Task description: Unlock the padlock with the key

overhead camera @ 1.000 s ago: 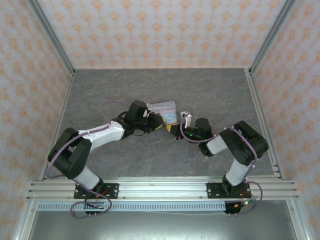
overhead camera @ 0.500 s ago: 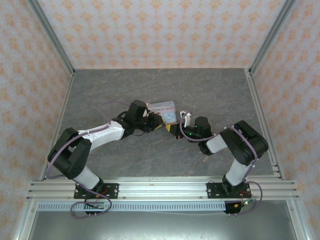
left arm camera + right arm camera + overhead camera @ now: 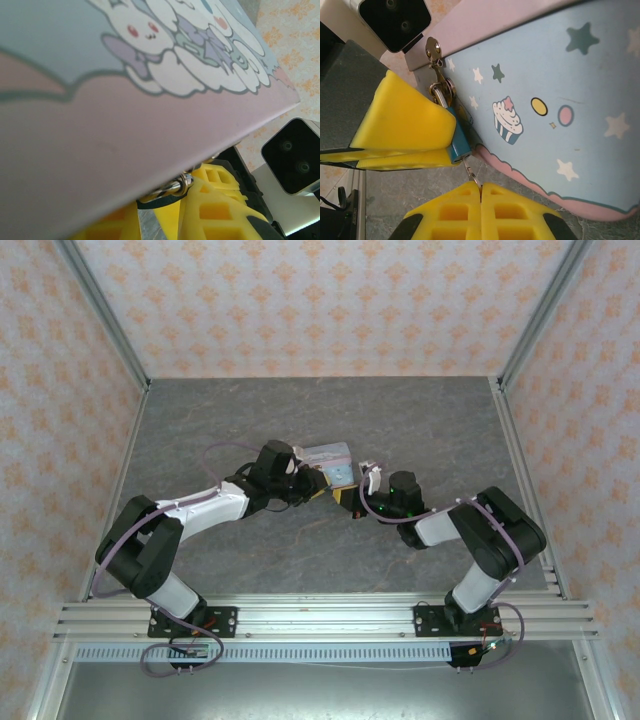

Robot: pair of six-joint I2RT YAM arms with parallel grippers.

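Observation:
A small teal-blue padlock (image 3: 458,142) hangs by its silvery shackle (image 3: 175,187) from the hasp (image 3: 434,50) of a light-blue cartoon tin (image 3: 545,100). My left gripper (image 3: 160,215) is shut on the padlock, whose body sits between the yellow fingers (image 3: 405,125). The thin silvery key (image 3: 472,172) is in the padlock's bottom end. My right gripper (image 3: 480,192) is shut on the key's head. In the top view, the left gripper (image 3: 318,490) and right gripper (image 3: 345,498) meet at the tin's (image 3: 330,460) near edge.
The tin rests tilted on the grey stone-patterned table (image 3: 300,410), with metal frame rails (image 3: 520,470) along the sides. The right wrist's camera housing (image 3: 295,155) sits close beside the left fingers. Patterned walls enclose the table.
The right arm has shifted slightly, its gripper staying in place. The tin has barely moved. Both grips look the same.

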